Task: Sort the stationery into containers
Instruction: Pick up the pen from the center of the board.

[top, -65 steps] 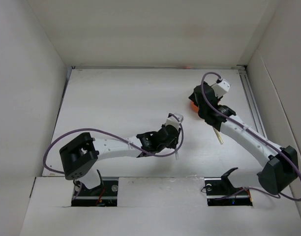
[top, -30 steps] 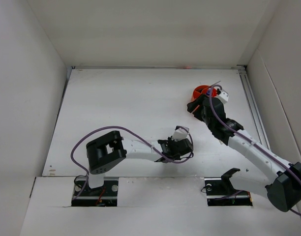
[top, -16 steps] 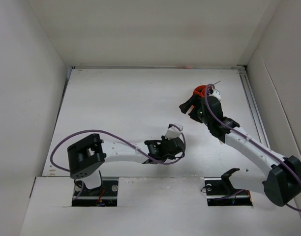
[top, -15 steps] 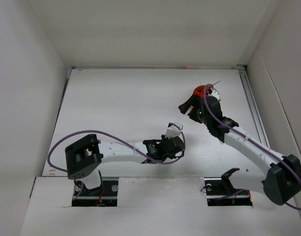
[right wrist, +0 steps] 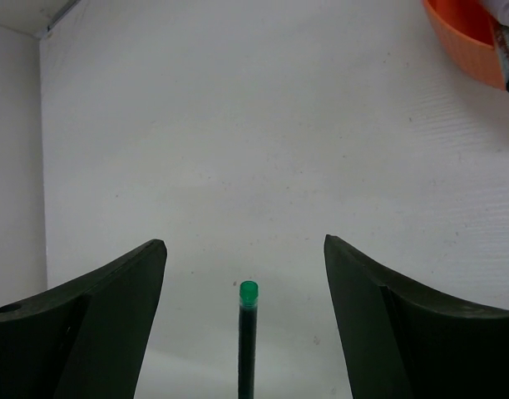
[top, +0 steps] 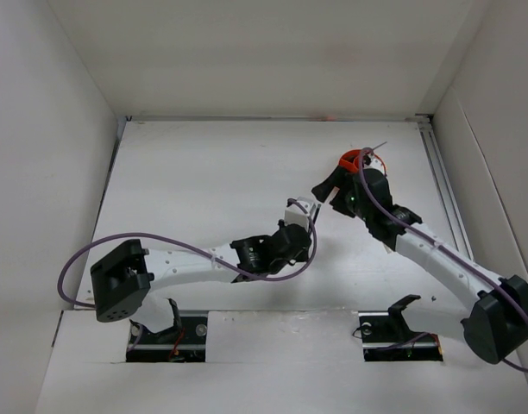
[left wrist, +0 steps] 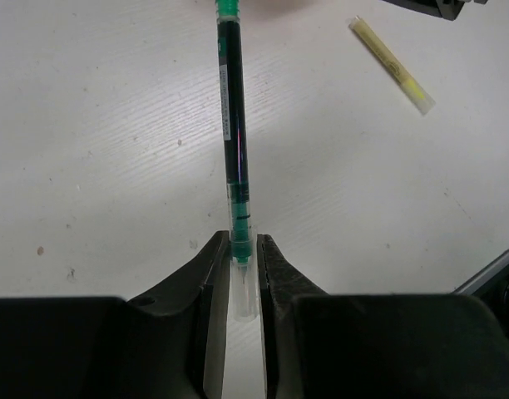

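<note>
My left gripper (left wrist: 239, 241) is shut on the clear-capped tip of a green pen (left wrist: 232, 125), which sticks straight out ahead of it, above the table. In the top view the left gripper (top: 300, 212) reaches toward my right gripper (top: 326, 191). The right gripper (right wrist: 244, 243) is open wide, and the pen's green end (right wrist: 249, 293) stands between its jaws without touching either. The orange holder (top: 357, 159) lies just behind the right wrist; its rim (right wrist: 466, 46) shows at the upper right with a dark-tipped pen (right wrist: 506, 51) inside. A yellow marker (left wrist: 392, 65) lies flat on the table.
White walls box in the table on the left, back and right. A metal rail (top: 441, 177) runs along the right edge. The right arm's forearm (top: 436, 259) slants across the right side, and the left arm's purple cable (top: 160, 240) loops over the near left.
The left arm has lifted and moved slightly left, carrying the green pen toward the right gripper. The right gripper has swung left off the orange holder and opened wider.
</note>
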Controlling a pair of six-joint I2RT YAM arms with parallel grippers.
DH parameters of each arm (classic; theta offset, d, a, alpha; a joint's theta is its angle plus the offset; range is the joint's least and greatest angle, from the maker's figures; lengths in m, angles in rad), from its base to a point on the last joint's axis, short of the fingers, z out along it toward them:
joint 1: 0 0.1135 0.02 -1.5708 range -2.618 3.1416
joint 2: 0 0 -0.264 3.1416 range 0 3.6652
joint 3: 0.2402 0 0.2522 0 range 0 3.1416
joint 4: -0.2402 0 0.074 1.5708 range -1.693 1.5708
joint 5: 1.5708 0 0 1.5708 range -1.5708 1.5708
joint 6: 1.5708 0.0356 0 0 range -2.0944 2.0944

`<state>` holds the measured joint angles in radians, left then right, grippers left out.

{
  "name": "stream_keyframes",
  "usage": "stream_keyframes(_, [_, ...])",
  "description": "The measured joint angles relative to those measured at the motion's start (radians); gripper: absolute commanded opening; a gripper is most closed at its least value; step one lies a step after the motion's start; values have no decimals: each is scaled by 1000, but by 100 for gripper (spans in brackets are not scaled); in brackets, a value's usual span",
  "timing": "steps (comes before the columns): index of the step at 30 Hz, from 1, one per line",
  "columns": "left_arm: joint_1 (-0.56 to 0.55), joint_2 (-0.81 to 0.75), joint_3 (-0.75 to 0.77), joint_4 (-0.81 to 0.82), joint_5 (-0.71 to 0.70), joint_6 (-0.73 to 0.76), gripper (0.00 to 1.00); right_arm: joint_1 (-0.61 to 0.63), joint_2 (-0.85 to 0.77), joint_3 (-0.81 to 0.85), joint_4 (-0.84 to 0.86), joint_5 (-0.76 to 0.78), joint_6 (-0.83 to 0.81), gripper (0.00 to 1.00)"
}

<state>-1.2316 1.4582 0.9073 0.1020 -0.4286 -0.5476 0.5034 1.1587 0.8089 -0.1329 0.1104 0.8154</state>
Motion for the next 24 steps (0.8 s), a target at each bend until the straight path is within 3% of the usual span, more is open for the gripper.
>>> stream_keyframes(5, [10,0,0,37,-2,43,0,4,-7,14,-60,46,0,83])
stream_keyframes(11, [37,-22,-35,97,16,75,0,66,18,15,-68,29,0,70])
stream_keyframes(12, [42,-26,-42,105,18,79,0,78,31,18,-69,25,0,65])
stream_keyframes(13, [47,-32,-50,112,21,81,0,88,50,24,-70,21,-1,52])
stream_keyframes(15, [56,-51,-68,118,28,87,0,101,85,39,-69,13,-2,42])
stream_keyframes(16, [58,-63,-76,121,28,88,0,104,101,47,-69,8,0,28])
stream_keyframes(19, [63,-98,-100,134,35,89,1,107,133,71,-63,-18,28,8])
stream_keyframes(20, [63,-104,-107,143,35,89,9,112,138,83,-59,-27,33,0])
stream_keyframes(23, [74,-137,-129,164,36,91,28,119,140,105,-58,-30,37,0])
stream_keyframes(24, [75,-151,-138,168,34,94,43,119,141,113,-58,-28,37,0])
